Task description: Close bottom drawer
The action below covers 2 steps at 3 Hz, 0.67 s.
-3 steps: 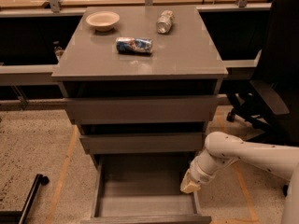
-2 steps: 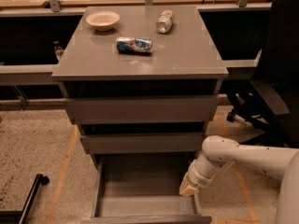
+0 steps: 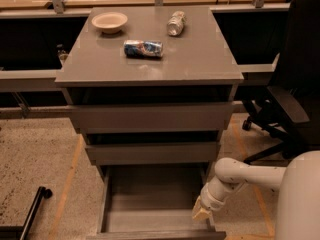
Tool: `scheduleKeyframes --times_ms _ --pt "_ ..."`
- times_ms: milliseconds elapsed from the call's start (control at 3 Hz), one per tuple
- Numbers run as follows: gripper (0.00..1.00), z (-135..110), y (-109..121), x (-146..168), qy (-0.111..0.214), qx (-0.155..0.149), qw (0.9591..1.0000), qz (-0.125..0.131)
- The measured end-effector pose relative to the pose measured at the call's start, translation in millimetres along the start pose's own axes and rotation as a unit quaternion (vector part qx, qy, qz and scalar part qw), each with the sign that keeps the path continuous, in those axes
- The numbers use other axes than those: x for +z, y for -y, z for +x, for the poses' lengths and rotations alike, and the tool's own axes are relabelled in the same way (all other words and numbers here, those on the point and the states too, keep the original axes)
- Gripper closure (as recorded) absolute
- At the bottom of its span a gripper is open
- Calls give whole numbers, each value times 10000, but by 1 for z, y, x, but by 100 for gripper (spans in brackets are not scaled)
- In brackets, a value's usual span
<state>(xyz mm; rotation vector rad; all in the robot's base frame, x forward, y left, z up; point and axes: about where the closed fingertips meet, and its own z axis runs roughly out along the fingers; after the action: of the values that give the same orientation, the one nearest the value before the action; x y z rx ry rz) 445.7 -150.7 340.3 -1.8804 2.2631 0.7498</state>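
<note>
The bottom drawer (image 3: pixel 150 204) is pulled out wide, a shallow grey box with an empty floor; its front panel (image 3: pixel 155 234) lies at the lower edge of the camera view. My white arm reaches in from the lower right. My gripper (image 3: pixel 201 212) sits at the drawer's right wall, near its front corner, pointing down and left. The two wider grey drawer fronts (image 3: pixel 150 116) above are closed or nearly so.
On the cabinet top (image 3: pixel 200 59) lie a pale bowl (image 3: pixel 109 21), a blue can (image 3: pixel 143 48) on its side and a silver can (image 3: pixel 175 23). A black office chair (image 3: pixel 290 99) stands to the right. A black bar (image 3: pixel 31 211) lies on the speckled floor at left.
My gripper has slid slightly left and down along the drawer's right wall, toward its front corner. The drawer itself has not visibly moved.
</note>
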Motion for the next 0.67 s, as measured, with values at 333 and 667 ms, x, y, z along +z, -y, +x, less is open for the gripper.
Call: scheduleKeyframes --times_ms 333,667 --pt "100 23 4 31 149 209 9993 -274" --pt "100 38 1 56 169 388 9975 -567"
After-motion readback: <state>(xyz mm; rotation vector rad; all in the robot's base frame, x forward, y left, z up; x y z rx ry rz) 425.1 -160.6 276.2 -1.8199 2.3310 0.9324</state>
